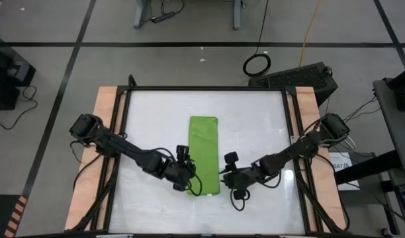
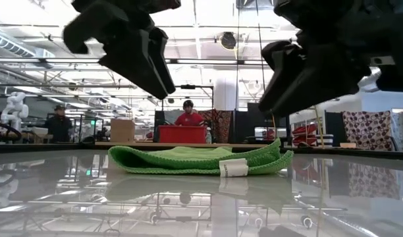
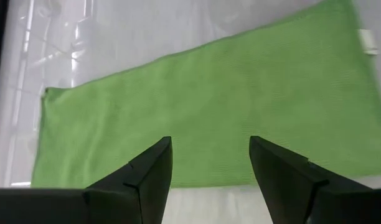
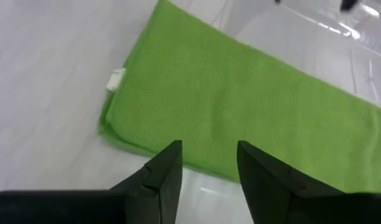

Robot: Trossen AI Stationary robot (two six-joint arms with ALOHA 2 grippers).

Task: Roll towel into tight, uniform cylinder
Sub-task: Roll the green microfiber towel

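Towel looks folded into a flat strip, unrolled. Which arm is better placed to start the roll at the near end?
Neither clearly. The left hand and right hand flank the towel's near end, both open and raised above it. Likely both together, one on each corner.

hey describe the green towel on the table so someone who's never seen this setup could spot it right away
On the white tabletop, look between the two dark arms: the towel lies flat there as a long folded strip. It is the only bright lime-green thing, with a small white tag at one end, flanked by the left pincer and right pincer, both open.
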